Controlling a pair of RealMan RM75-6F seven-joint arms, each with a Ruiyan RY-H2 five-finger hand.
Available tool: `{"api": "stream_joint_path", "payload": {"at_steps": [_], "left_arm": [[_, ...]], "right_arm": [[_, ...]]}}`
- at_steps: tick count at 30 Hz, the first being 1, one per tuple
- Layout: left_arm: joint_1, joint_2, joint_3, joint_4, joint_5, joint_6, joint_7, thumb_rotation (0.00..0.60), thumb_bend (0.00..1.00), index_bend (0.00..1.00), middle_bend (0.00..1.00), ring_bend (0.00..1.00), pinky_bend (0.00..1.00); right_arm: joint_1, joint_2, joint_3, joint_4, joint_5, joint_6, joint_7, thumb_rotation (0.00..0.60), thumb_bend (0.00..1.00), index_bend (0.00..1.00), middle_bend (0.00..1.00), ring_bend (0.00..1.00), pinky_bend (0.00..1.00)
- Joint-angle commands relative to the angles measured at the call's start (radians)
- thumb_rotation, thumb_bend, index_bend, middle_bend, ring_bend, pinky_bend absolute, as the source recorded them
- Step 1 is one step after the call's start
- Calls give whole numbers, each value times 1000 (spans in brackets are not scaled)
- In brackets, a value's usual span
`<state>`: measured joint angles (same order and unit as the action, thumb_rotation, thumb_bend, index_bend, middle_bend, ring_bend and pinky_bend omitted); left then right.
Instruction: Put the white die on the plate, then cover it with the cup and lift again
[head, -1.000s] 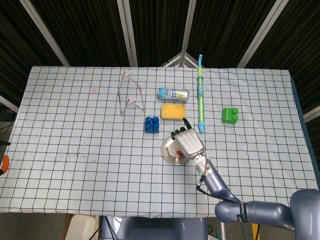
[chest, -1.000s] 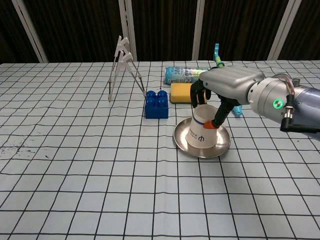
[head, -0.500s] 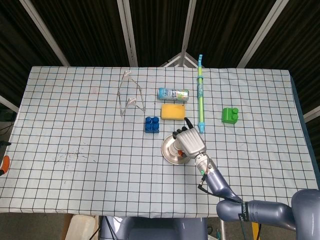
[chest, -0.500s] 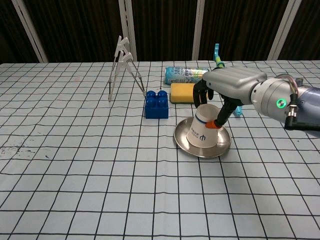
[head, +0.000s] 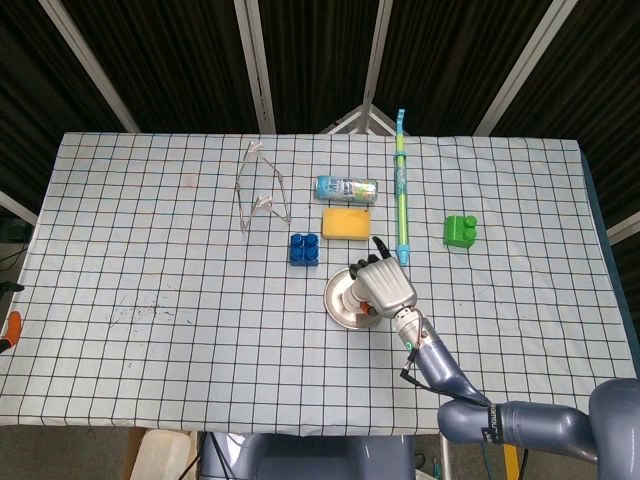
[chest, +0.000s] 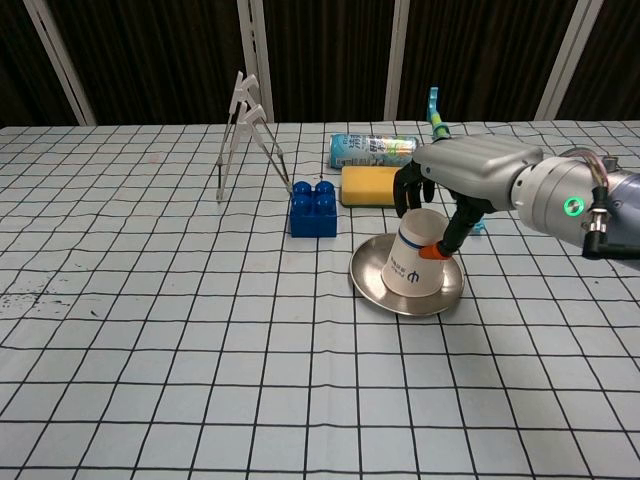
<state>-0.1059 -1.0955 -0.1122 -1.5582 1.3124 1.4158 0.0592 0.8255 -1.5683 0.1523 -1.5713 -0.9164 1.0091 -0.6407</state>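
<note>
Nearest the robot, the right arm reaches in from the lower right edge, and the right robot hand (chest: 462, 186) comes down from above onto an upturned white paper cup (chest: 412, 264). Its fingers (chest: 405, 192) curl around the cup's upper end, so this robot hand is holding the cup. The cup is tilted, its closed end leaning toward the hand and its open mouth facing down onto the silver plate (chest: 442, 296). The plate rests on the checked cloth of the desk (chest: 200, 380). The white die cannot be seen in either view; whether it lies under the cup cannot be told. In the head view the same robot hand (head: 384, 286) covers most of the cup (head: 353, 294), with the plate's rim (head: 334, 305) showing to its left.

Just behind the plate to the left stands a blue building block (chest: 314, 209), apart from the plate. Behind the plate lies a yellow sponge (chest: 366, 185), and beyond that a small can (chest: 364, 149) on its side. To the right of these, a long green and blue stick (head: 401, 190) lies lengthwise away from the robot. A green building block (head: 460, 230) sits further right, well apart. To the left, a thin wire stand (chest: 243, 130) is upright on the cloth.

The left robot hand shows only its fingertips, at the left edge of the head view.
</note>
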Motion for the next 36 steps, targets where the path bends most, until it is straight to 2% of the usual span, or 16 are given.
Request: {"api": "stream_joint_path", "payload": {"at_steps": [1,9,16,24,36], "left_arm": [[0,0,0,-1,0,1,0,600,695,324,0,0,118],[1,1,-1,1,-1,2,-4,600,695,324,0,0,118],[1,1,-2,2,-1,2,-7,600,695,324,0,0,118],[1,2,1,0,2,3,-4,600,695,325,0,0,118],[3,3,-1,1,0,5,-8,600,695,327,0,0,118]], "right_arm": [[2,-2,-2,2,-1,-5,2,600,325,431,553,341,0],[5,-15,-7,16,-6,-12,11,600,325,435,553,341,0],[4,-23,-4,25,-26,1,23,600,325,524,568,343,0],[7,-31,-5,39,-32,-12,35,600,325,533,569,349,0],[32,-100,15,159,-74,-27,74,600,325,533,570,352,0]]}}
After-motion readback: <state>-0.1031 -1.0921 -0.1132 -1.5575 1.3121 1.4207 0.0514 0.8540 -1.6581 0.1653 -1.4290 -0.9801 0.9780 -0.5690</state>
